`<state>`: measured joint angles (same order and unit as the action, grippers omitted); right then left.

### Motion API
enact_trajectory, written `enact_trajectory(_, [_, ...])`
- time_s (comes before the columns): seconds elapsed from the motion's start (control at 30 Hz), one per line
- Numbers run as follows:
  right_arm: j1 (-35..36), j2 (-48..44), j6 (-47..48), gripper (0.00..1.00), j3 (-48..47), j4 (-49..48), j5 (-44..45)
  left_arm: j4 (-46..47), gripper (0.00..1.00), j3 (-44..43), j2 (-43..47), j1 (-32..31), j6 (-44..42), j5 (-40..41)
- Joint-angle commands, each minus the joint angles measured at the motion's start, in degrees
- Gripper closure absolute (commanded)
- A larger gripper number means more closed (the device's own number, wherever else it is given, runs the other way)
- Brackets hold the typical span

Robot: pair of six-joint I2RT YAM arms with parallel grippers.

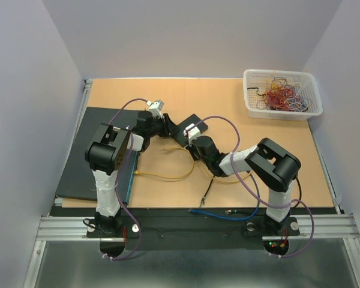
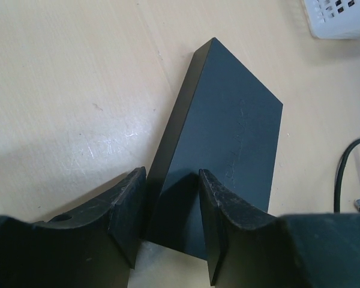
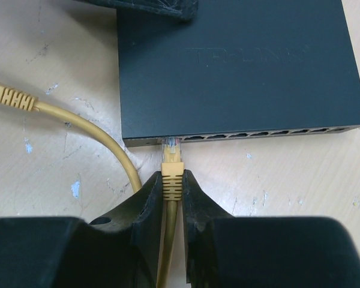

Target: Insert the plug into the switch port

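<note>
plug (image 3: 172, 157) tip at switch (image 3: 240, 66) port; embossed switch lettering reads TP-LINK

walls (image 1: 192, 36): plain pale lavender-grey panels left, back, right | table (image 1: 228, 108): tan top, scuffed and paint-flecked in the wrist views | black mat (image 1: 87, 156): on table's left side | aluminium rail (image 1: 186, 228): along near edge | light: even, soft shadows

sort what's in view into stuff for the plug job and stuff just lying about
For the job: switch, yellow cable, its plug, right tool gripping it, left tool at the switch.
Lying about: basket of wires, blue cable, black mat.
</note>
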<state>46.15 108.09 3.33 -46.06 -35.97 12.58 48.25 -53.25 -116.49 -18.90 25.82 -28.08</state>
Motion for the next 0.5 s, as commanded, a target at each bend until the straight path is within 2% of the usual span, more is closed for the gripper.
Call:
enact_trajectory(0.0, [0.26, 3.09, 1.50, 1.00, -3.33, -7.45, -6.60, -7.80, 0.52, 0.44, 0.21, -5.01, -1.91, -9.55])
enact_trajectory(0.13, [-0.01, 4.67, 1.24, 1.00, -4.82, -7.36, -7.48, -10.10, 0.52, -0.10, 0.03, -7.73, -3.59, -8.14])
enact_trajectory(0.47, [-1.24, 8.97, -0.87, 1.00, -9.30, -4.65, -8.70, -7.56, 0.53, 4.91, -0.49, -14.24, 0.10, -6.73])
